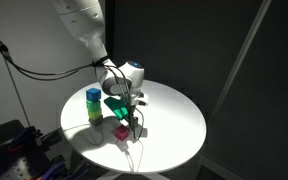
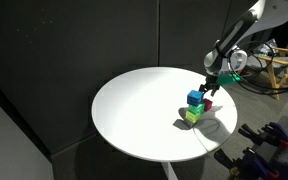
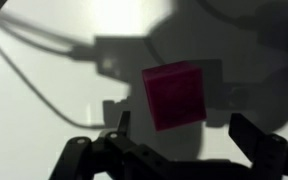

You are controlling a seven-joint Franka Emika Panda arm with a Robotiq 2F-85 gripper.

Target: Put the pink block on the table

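Obstacle, one: pink block (image 3: 174, 95), flat on the table (image 2: 134, 110) under my gripper (image 3: 184, 135), between my spread fingers (image 3: 119, 125), with a gap on each side

Obstacle, two: blue cube, green cube and yellow-green cube (image 2: 191, 116), clustered just beside the pink block; that flank is closed to me

Free room: the wide white top on every other side of the cluster, bare in both exterior views; I can pass low there. Above the cubes the way is open
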